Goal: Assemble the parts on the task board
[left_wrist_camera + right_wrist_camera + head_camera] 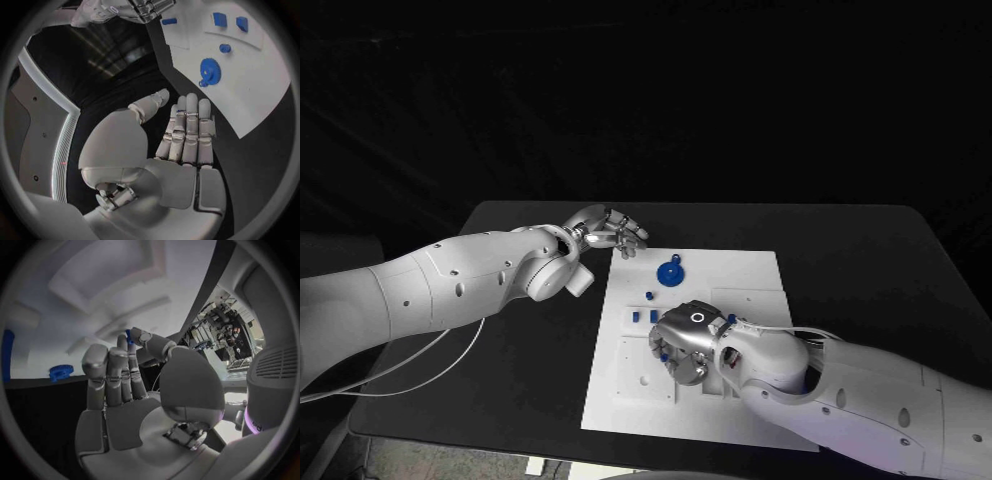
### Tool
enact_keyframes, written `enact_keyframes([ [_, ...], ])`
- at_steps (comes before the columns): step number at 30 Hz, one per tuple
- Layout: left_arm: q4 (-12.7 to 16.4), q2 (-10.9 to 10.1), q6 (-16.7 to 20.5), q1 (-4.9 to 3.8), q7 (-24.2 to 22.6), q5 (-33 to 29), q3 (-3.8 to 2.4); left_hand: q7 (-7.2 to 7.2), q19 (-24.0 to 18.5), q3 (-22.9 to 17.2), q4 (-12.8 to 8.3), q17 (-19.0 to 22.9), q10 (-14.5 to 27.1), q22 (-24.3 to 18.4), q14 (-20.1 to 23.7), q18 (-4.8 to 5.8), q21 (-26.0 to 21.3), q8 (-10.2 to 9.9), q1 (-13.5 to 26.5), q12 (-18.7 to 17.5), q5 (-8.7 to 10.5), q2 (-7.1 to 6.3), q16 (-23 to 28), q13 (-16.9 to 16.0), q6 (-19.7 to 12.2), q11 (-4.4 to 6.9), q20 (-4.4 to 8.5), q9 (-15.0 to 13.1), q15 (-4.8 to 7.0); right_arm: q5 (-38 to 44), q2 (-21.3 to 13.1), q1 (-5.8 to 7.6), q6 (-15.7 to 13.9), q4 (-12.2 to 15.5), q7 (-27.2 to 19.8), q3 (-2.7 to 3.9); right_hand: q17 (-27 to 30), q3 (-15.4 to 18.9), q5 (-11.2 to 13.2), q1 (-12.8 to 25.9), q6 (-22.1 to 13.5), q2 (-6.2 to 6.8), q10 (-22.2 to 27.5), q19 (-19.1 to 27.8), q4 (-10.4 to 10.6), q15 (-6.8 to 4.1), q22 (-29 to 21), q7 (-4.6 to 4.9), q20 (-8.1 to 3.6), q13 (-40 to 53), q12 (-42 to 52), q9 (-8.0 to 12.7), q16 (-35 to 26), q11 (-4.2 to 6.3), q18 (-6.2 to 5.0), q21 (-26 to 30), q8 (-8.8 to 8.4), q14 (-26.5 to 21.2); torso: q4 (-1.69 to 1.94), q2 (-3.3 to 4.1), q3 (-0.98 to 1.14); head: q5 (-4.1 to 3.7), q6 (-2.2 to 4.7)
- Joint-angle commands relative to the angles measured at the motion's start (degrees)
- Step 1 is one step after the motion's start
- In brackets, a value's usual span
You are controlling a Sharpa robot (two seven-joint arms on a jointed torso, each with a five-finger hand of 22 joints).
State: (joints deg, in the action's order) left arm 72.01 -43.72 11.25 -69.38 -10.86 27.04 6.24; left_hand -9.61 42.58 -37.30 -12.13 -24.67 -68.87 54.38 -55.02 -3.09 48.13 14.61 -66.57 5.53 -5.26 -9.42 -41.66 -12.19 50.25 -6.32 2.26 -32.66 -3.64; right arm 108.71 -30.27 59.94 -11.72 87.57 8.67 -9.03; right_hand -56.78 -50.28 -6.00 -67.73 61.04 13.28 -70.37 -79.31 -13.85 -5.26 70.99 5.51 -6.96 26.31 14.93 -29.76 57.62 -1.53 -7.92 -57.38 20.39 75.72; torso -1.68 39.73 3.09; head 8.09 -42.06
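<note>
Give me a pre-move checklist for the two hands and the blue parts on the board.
1. Left robot hand free of parts: ok, fingers straight and together, holding nothing, off the far left corner of the task board.
2. Right robot hand over the board: ok.
3. Right robot hand holding a part: cannot tell; a blue bit shows at its fingertips.
4. Blue gear unobstructed: ok, lying on the board between the hands.
5. Small blue pieces beside the right robot hand seated: cannot tell.
</note>
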Motion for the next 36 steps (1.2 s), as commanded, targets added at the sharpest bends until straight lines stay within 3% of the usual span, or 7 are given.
enact_keyframes([
  [1, 0.1, 0.1, -0.7, -0.07, -0.6, -0.5, -0.04, 0.14, -0.4, -0.2, 0.0, 0.1, 0.1, 0.0, 0.4, -1.12, -0.4, 0.3, 0.3, 0.2, -0.32, 0.22, 0.2, 0.1, -0.4, -0.12, -0.07, 0.1, 0.02, 1.2, 0.2, -0.26, 1.0, -0.1, 0.0, -0.36, -0.1, 0.0, -0.2, 0.5, 0.4, -0.24, -3.9, 0.0, -0.4, -0.08, 0.1, -0.05, -0.21, 0.0, -0.3, 0.0, 0.0, 0.57, -7.08, -0.3, 0.39, -0.5, 0.01, 0.01, 0.00, -0.06, -0.03],
  [17, 0.1, 0.0, -0.9, -0.07, -0.3, -0.5, -0.04, 0.14, -0.5, -0.2, 0.0, 0.1, 0.2, 0.0, 0.3, -1.16, -0.4, 0.3, 0.3, 0.2, -0.30, 0.19, 0.3, 0.1, -0.5, -0.12, -0.09, 0.1, 0.01, -2.2, 0.1, -0.28, -0.2, -0.6, -0.4, -0.69, 0.1, 0.1, -1.8, 1.4, -0.9, 0.18, -2.7, 0.6, 0.0, 0.38, 0.0, 0.53, 0.10, 0.0, -1.3, 0.1, -0.5, 0.07, -7.08, 0.2, -0.50, -1.0, -0.07, -0.03, 0.01, -0.17, 0.09],
  [22, 0.2, -0.1, -1.1, -0.07, -0.1, -0.5, -0.04, 0.13, -0.5, -0.2, 0.0, 0.1, 0.2, 0.0, 0.4, -1.16, -0.4, 0.3, 0.3, 0.2, -0.26, 0.14, 0.3, 0.1, -0.5, -0.13, -0.12, 0.1, -0.01, -4.6, -0.6, -0.26, -4.2, -0.3, -0.4, -0.68, 0.5, 4.8, -1.3, 4.9, -8.9, 3.45, 4.7, 2.1, 0.0, 3.18, -0.4, 3.88, 0.86, -2.0, -6.0, 1.9, -1.4, -2.70, -7.08, 1.6, -4.86, -2.4, -0.07, -0.03, 0.02, -0.29, 0.22],
  [25, 0.2, -0.1, -1.1, -0.07, -0.1, -0.5, -0.04, 0.12, -0.5, -0.2, -0.1, 0.1, 0.2, 0.0, 0.4, -1.17, -0.4, 0.3, 0.3, 0.2, -0.24, 0.13, 0.3, 0.1, -0.5, -0.14, -0.12, 0.1, -0.01, -5.0, -1.0, -0.24, -5.3, 0.2, -0.2, -0.67, 0.7, 8.9, -3.5, 6.3, -11.2, 3.69, 8.7, 3.2, -1.4, 4.66, -0.8, 3.02, 1.42, -3.7, -8.6, 2.4, -1.7, -4.37, -7.08, 2.6, -5.83, -3.2, -0.06, -0.02, 0.04, -0.32, 0.27],
  [29, 0.1, -0.2, -1.1, -0.07, -0.2, -0.5, -0.04, 0.11, -0.5, -0.2, -0.1, 0.2, 0.2, 0.0, 0.4, -1.17, -0.5, 0.3, 0.3, 0.2, -0.23, 0.11, 0.4, 0.1, -0.6, -0.15, -0.14, 0.1, -0.03, -5.6, -2.2, -0.19, -6.1, 1.4, -0.1, -0.63, 0.9, 11.0, -3.9, 6.5, -11.6, 3.77, 9.4, 3.1, -1.8, 5.06, -1.1, 2.78, 1.71, -4.6, -9.3, 2.4, -1.6, -4.84, -7.08, 3.1, -5.74, -3.3, -0.05, -0.04, 0.03, -0.42, 0.40],
  [32, -0.4, -0.3, -1.2, -0.07, -0.1, -0.4, -0.04, 0.11, -0.5, -0.2, -0.1, 0.2, 0.2, 0.0, 0.4, -1.18, -0.5, 0.3, 0.3, 0.2, -0.22, 0.11, 0.4, 0.1, -0.6, -0.15, -0.14, 0.1, -0.03, -7.2, -3.9, 0.26, -6.1, 2.9, -0.9, -0.12, 1.0, 11.6, -4.0, 6.4, -11.7, 3.80, 9.3, 2.9, -1.8, 5.09, -1.2, 2.60, 1.76, -4.9, -9.3, 2.5, -1.4, -4.83, -7.08, 3.2, -5.69, -3.2, -0.10, -0.02, 0.04, -0.18, 0.35],
  [36, -0.9, -0.3, -1.0, -0.07, -0.3, -0.4, -0.04, 0.11, -0.5, -0.2, -0.1, 0.2, 0.3, 0.0, 0.4, -1.19, -0.5, 0.3, 0.2, 0.2, -0.23, 0.11, 0.4, 0.2, -0.6, -0.15, -0.14, 0.1, -0.03, -9.5, -6.5, 1.17, -7.3, 4.8, -2.1, 1.80, 1.1, 12.3, -4.9, 6.3, -11.7, 3.72, 8.5, 2.3, -1.4, 4.94, -1.3, 2.88, 1.78, -5.3, -9.1, 2.5, -1.2, -4.67, -7.08, 3.3, -5.46, -2.8, -0.08, -0.01, 0.10, -0.27, 0.58],
])
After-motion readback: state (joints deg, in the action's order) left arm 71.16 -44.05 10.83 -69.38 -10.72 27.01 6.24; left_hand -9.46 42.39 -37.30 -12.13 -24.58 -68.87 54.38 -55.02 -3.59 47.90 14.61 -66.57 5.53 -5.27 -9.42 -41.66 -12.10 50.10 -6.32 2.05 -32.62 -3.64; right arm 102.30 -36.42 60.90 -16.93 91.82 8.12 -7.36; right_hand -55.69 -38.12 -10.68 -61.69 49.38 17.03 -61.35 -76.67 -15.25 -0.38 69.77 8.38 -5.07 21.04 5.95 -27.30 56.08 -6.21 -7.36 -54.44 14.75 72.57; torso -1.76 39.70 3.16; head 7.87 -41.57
